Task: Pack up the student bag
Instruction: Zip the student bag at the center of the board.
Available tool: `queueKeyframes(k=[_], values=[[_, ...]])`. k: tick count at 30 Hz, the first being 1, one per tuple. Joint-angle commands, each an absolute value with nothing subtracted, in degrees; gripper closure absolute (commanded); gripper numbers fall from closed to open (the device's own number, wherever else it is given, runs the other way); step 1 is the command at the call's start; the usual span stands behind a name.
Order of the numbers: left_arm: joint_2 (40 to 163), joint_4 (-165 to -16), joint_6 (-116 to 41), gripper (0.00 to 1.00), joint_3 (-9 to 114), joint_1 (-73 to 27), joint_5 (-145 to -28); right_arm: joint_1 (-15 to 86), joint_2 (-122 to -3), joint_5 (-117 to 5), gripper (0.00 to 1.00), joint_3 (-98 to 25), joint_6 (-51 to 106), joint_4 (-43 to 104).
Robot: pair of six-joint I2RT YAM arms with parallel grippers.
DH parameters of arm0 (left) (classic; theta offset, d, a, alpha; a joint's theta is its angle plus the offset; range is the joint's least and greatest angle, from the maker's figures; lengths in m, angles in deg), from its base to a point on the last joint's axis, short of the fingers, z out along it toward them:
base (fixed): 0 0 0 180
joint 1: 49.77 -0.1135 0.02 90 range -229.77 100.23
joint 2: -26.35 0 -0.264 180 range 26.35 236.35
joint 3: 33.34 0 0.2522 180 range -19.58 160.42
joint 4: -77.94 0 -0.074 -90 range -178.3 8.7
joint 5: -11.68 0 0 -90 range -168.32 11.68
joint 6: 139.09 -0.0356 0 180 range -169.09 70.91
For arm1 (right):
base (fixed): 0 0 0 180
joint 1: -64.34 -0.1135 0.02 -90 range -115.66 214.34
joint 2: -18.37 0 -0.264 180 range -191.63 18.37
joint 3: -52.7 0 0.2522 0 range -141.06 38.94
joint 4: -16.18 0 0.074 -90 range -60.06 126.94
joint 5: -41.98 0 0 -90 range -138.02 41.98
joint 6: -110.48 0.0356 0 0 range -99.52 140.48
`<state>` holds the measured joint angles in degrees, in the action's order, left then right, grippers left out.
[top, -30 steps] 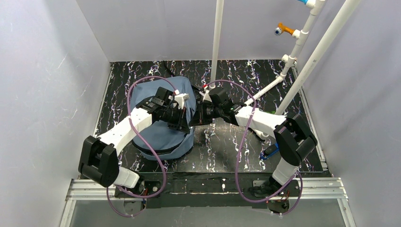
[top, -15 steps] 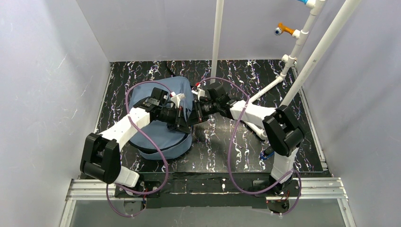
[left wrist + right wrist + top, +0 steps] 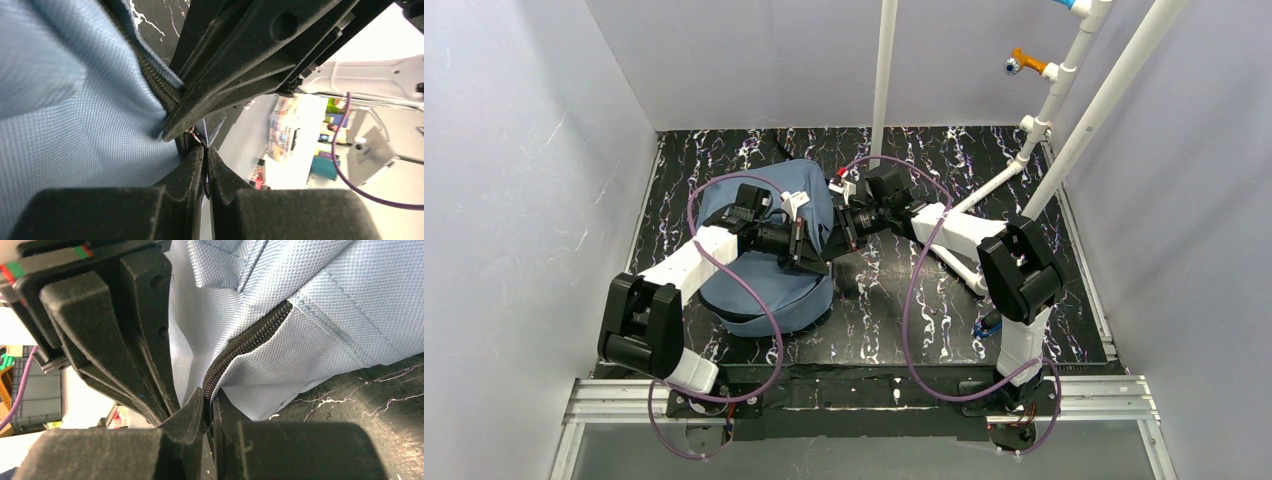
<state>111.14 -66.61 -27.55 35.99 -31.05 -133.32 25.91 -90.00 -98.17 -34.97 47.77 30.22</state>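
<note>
The slate-blue student bag (image 3: 759, 275) lies on the left half of the black marbled table (image 3: 904, 310). Both grippers meet at its right edge. My left gripper (image 3: 812, 252) is shut, pinching the bag's fabric at the zipper; in the left wrist view (image 3: 205, 151) blue cloth (image 3: 75, 110) fills the left side. My right gripper (image 3: 838, 240) is shut on the black zipper line (image 3: 250, 340) at the bag's edge (image 3: 209, 399). The two grippers' fingers sit tip to tip, nearly touching. The bag's inside is hidden.
White PVC pipes (image 3: 884, 80) stand at the back middle and slant at the right (image 3: 1064, 150). A small blue object (image 3: 991, 322) lies by the right arm's base. Grey walls close in the left, back and right sides.
Both grippers have moved a little toward the back with the bag's edge between them. The right arm's elbow has swung left.
</note>
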Motion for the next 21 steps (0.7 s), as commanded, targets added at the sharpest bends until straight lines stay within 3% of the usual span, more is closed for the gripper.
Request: queueKeyframes(k=[1, 6, 11, 18, 21], values=[[109.47, -73.70, -19.72, 0.92, 32.01, -33.72, -146.44, 26.90, -89.97, -98.73, 0.99, -37.60, 45.30, 26.34], [108.57, -81.73, -12.96, 0.85, 28.37, -34.80, -148.25, 26.67, -89.93, -98.56, 0.99, -37.57, 45.75, 25.68], [109.26, -81.82, -12.24, 1.00, 27.95, -34.79, -146.95, 26.41, -89.76, -98.26, 0.99, -37.78, 46.05, 25.46], [108.60, -71.33, -19.07, 1.00, 30.23, -34.76, -139.82, 26.29, -89.34, -95.10, 0.99, -37.45, 45.90, 27.64], [106.14, -62.37, -24.08, 1.00, 31.86, -34.53, -131.08, 26.29, -88.77, -90.84, 0.99, -37.65, 45.87, 29.83]])
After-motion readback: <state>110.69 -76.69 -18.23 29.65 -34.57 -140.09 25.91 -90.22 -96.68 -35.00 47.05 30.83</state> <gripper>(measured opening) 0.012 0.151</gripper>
